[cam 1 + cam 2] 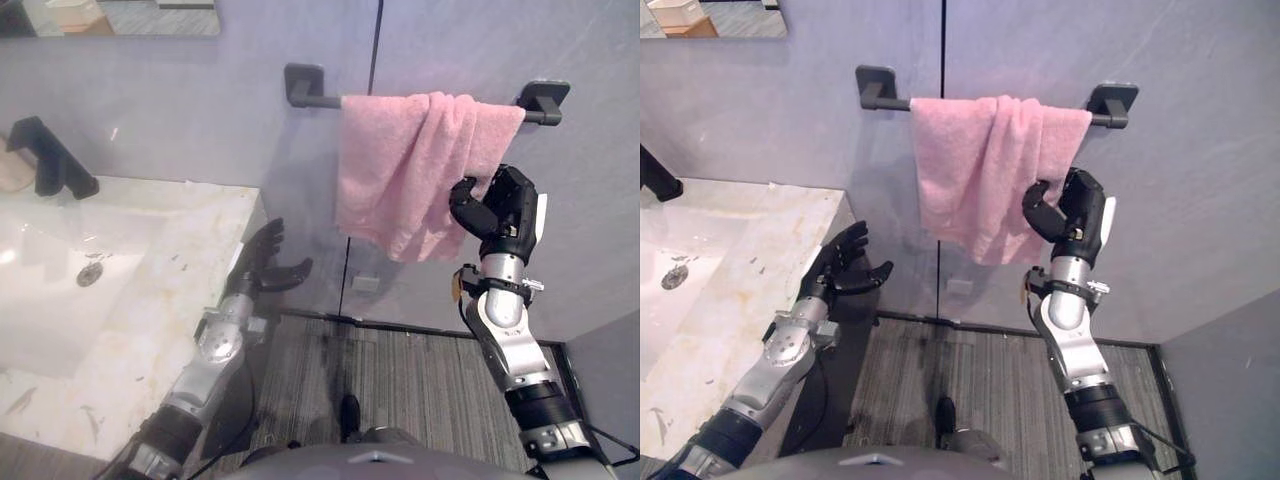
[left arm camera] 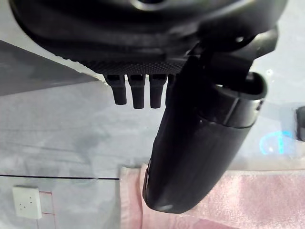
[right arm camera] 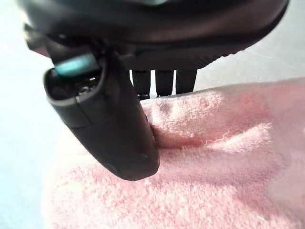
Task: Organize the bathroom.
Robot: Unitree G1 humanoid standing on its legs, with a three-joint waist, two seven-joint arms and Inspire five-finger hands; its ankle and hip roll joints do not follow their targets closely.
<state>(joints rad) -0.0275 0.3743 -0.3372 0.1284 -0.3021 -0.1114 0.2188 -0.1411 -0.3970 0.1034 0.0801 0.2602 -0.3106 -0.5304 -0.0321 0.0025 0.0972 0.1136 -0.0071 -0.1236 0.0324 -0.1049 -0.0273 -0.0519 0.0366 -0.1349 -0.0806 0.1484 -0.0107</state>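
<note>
Pinching pink towel (image 1: 400,170) on rail (image 1: 320,99): right hand (image 1: 497,205).

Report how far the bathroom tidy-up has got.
Done: the pink towel already hangs over the black rail. In hand: the right hand pinches its right edge, where it is bunched. The left hand hovers open beside the counter. Left: spread the towel flat and let go.
</note>
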